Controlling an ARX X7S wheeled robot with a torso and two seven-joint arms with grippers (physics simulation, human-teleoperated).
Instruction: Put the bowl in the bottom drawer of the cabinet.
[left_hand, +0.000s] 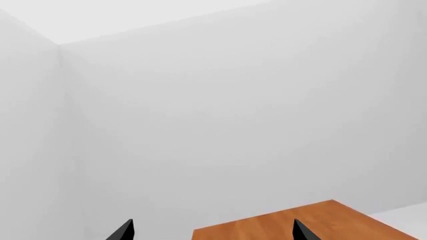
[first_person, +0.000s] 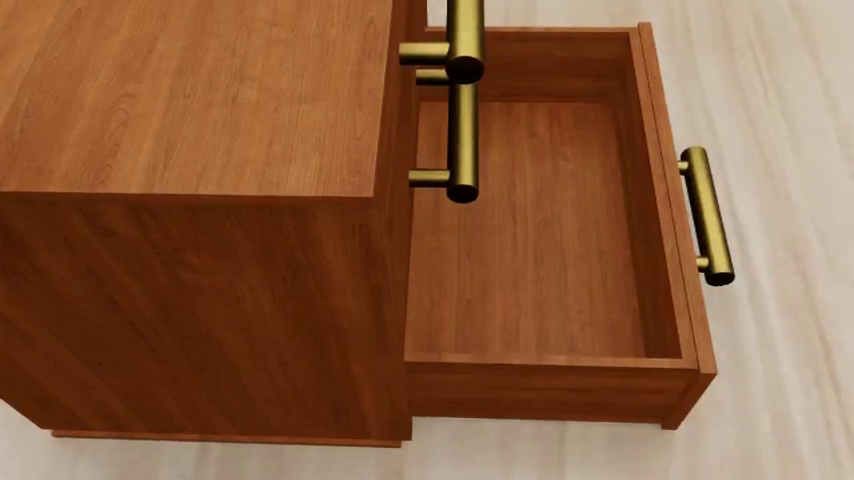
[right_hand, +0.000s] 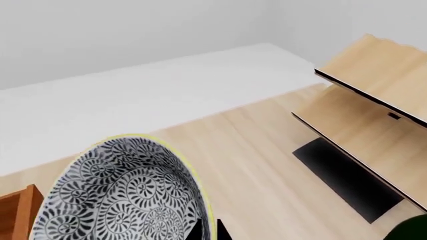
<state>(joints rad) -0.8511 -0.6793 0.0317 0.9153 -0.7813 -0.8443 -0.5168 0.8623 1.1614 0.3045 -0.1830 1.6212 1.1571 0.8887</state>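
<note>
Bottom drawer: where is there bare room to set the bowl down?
The bottom drawer stands pulled out, its whole floor bare between its walls. It is tighter along the cabinet side, where the upper handles overhang. The bowl shows only in the right wrist view.

1. The cabinet (first_person: 187, 100): reddish-brown wood with a fine visible grain and a smooth, low-sheen finish; the top looks lighter than the shaded side.
2. The bottom drawer (first_person: 534, 240): the same reddish-brown wood inside and out, its floor grain running lengthwise, matt in look.
3. Brass bar handles (first_person: 706, 215): polished yellow metal with soft highlights along the bars.
4. The bowl (right_hand: 127, 195): glazed ceramic, smooth, with a dense dark-and-white spiral pattern inside and a thin yellowish rim band.
5. Floor (right_hand: 260, 165): pale wood planks, smooth and matt.
6. Pale wood rack (right_hand: 373, 100): light, unvarnished-looking wood with dark edges.
7. Left gripper fingers (left_hand: 123, 231): black, matt.
</note>
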